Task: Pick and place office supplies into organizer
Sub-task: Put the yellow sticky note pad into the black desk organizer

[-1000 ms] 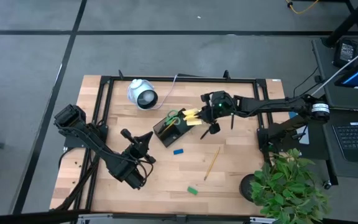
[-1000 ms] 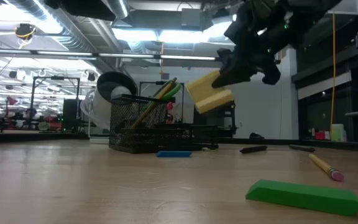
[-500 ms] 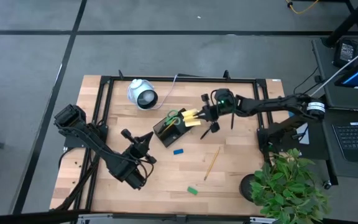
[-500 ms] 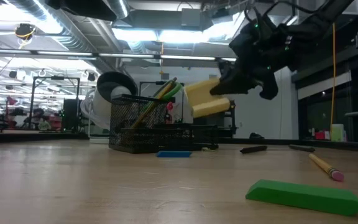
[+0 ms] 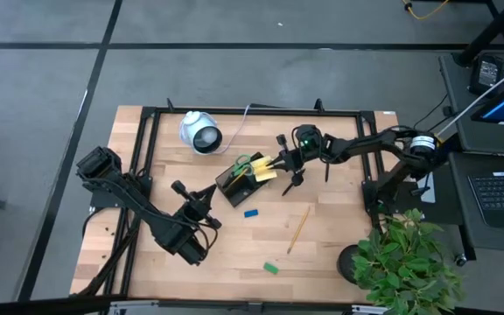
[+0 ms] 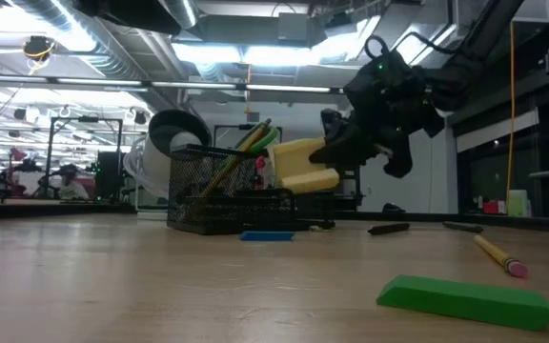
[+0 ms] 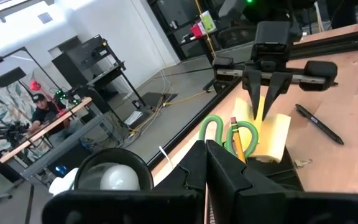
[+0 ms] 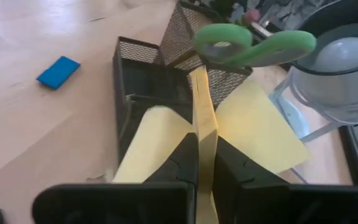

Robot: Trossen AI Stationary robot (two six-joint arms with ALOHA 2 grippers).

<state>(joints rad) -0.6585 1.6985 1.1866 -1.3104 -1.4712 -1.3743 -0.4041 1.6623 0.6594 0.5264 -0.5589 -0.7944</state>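
The right gripper (image 5: 280,161) has carried the sticky-note pad (image 6: 301,164) down and closer, over the organizer (image 5: 240,182), pinched edge-on so it can slip into a compartment beside the scissors (image 8: 253,45). The left gripper (image 5: 206,198) waits near the organizer, fingers together, empty.

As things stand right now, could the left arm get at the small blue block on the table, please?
Probably yes. The left gripper hovers high beside the organizer, with only its near corner between the gripper and the blue block. The right gripper is busy over the organizer with the sticky-note pad.
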